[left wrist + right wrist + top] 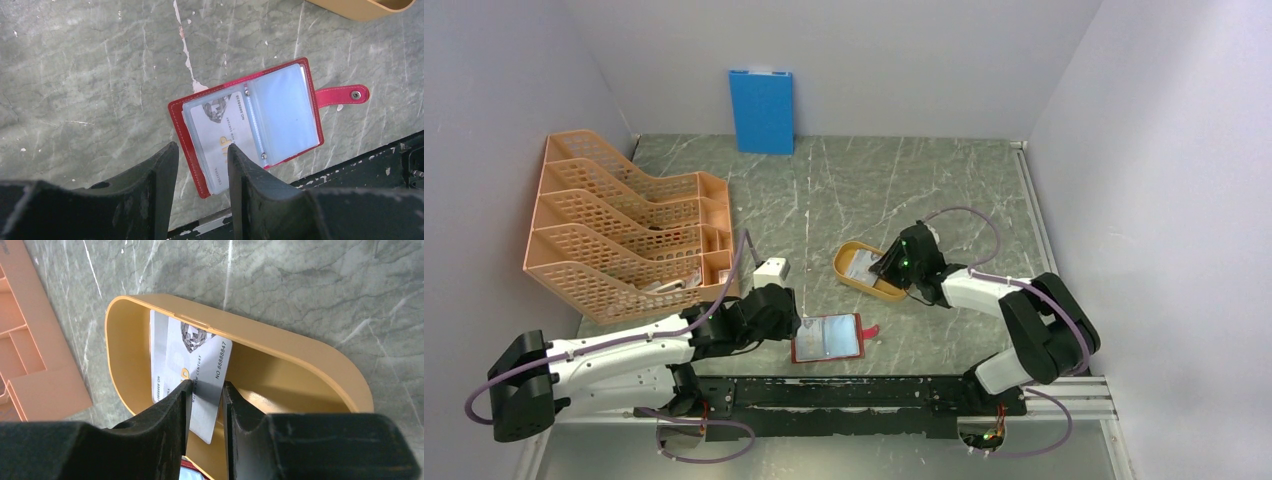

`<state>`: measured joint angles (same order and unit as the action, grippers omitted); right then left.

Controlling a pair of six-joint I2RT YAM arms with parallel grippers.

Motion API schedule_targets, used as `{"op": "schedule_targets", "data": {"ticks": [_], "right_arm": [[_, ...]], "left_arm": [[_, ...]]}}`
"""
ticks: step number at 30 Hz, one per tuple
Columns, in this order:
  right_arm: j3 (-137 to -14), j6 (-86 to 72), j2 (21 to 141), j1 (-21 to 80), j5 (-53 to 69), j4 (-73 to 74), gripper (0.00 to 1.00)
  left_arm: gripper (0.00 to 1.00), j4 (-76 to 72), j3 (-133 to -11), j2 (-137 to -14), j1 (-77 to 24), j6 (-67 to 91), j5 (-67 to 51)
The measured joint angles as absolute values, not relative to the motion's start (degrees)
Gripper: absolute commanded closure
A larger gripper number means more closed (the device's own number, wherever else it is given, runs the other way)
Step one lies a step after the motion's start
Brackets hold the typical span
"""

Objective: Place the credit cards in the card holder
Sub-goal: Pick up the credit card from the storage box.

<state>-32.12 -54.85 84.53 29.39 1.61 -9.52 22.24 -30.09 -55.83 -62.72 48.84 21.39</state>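
The top card (200, 375), lying in the yellow tray (300, 347) towards its left end, carries "NO 8888847" along its right edge, with "CENTURY" in small print beside it. On the lower card (159, 355) only "NO" can be made out; its digits are too small. In the open card holder (180, 125), the pocketed card (220, 130) in the left half shows "NEW CENTURY", a number beginning "NO 8888", and large gold letters "IP".
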Motion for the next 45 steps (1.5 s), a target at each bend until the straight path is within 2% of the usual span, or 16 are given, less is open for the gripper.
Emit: {"op": "schedule_targets", "data": {"ticks": [12, 17, 35, 41, 45], "right_arm": [[-30.0, -55.1, 82.1, 28.3, 2.6, -10.0, 0.77], [-29.8, -55.3, 81.1, 28.2, 2.9, -10.0, 0.84], [-29.4, -55.5, 74.7, 28.1, 4.1, -6.9, 0.93], [-29.3, -55.5, 73.3, 28.0, 4.1, -5.9, 1.00], [-29.4, -56.1, 71.7, 27.9, 4.6, -4.6, 1.00]], "left_arm": [[0.54, 22.2, -30.1, -55.9, -62.7, 48.8, 21.4], [0.54, 22.2, -30.1, -55.9, -62.7, 48.8, 21.4], [0.54, 22.1, -30.1, -56.2, -62.7, 48.8, 21.4], [0.54, 22.1, -30.1, -56.3, -62.7, 48.8, 21.4], [0.54, 22.1, -30.1, -56.3, -62.7, 48.8, 21.4]]}}
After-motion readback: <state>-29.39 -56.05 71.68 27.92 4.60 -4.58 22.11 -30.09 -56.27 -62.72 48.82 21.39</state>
